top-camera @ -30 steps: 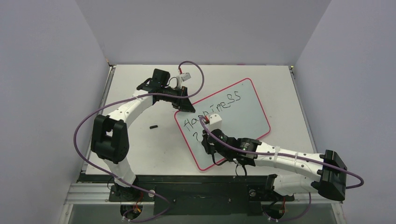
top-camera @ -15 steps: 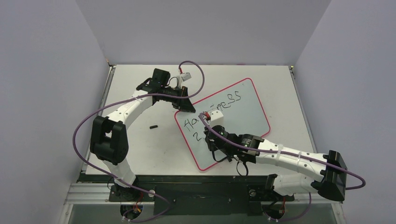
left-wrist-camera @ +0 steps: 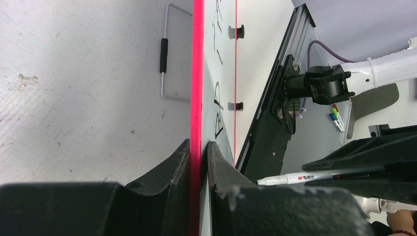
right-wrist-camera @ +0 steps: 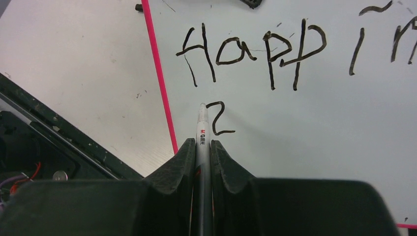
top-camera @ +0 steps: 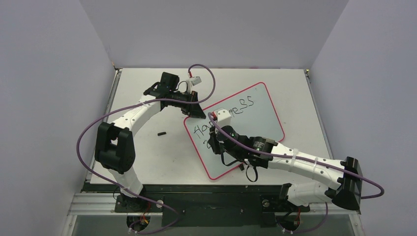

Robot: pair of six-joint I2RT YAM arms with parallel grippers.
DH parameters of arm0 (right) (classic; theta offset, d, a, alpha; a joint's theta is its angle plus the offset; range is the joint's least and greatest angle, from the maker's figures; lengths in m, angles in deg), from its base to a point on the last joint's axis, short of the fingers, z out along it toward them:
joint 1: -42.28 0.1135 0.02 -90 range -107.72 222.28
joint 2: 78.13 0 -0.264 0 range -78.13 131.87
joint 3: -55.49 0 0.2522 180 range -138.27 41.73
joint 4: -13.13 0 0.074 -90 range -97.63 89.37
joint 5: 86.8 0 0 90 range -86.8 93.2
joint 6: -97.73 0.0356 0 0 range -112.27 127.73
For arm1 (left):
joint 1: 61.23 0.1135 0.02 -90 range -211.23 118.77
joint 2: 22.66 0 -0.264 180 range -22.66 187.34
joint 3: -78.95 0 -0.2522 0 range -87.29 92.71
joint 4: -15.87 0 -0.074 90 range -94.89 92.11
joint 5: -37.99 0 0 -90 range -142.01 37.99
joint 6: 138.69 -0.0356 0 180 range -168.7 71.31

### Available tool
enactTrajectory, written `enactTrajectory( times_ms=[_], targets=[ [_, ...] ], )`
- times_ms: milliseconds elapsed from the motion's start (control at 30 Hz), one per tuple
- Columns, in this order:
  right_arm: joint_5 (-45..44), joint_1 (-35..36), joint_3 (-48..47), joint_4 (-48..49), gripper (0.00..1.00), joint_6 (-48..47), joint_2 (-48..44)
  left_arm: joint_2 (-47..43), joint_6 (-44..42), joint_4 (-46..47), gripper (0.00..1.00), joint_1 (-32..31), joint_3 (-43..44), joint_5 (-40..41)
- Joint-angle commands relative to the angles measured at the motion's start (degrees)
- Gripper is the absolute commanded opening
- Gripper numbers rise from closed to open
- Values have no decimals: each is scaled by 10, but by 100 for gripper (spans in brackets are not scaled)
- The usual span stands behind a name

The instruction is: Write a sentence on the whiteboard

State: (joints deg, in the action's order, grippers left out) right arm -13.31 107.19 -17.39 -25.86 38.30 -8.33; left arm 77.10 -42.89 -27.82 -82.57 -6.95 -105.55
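Observation:
The whiteboard [top-camera: 260, 118], white with a thin red rim, lies slanted on the table. My left gripper [top-camera: 194, 111] is shut on its red rim [left-wrist-camera: 197, 73] at the far-left corner. My right gripper [top-camera: 217, 142] is shut on a white marker [right-wrist-camera: 202, 123], whose tip is held clear above the board near its left rim. The sentence [right-wrist-camera: 251, 49] reads "Happin" in the right wrist view, and "ss" [top-camera: 246, 102] shows in the top view, with the middle hidden by my right wrist. Below it is one "2"-shaped stroke [right-wrist-camera: 219, 119], just right of the marker tip. The marker also shows in the left wrist view [left-wrist-camera: 305, 177].
A small black sleeve of a wire stand lies on the table left of the board. The wire stand [left-wrist-camera: 164, 49] lies under the board's edge, and two black tabs [left-wrist-camera: 239, 32] sit on its far rim. A black rail [top-camera: 196, 189] runs along the table's near edge.
My right gripper with the marker shifted a little right, then back left and farther up the board. The "2" stroke stays. The left gripper and the board have not moved.

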Motion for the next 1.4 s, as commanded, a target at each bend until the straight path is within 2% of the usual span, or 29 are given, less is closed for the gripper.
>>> enactTrajectory(
  times_ms=[0,267,800,1067,1367],
  targets=[
    [8,-2,-23,29,0,-9,23,-32,-17,17,0,-5,11,11],
    [12,-13,-19,53,0,-2,51,-33,-15,23,0,-7,8,11],
    [8,-53,26,64,0,16,48,-35,-16,26,0,-9,7,12],
    [28,-45,28,56,0,9,30,-34,-15,25,0,-9,11,13],
    [11,-38,38,50,0,8,-42,-35,-15,21,0,-9,16,14]
  ],
)
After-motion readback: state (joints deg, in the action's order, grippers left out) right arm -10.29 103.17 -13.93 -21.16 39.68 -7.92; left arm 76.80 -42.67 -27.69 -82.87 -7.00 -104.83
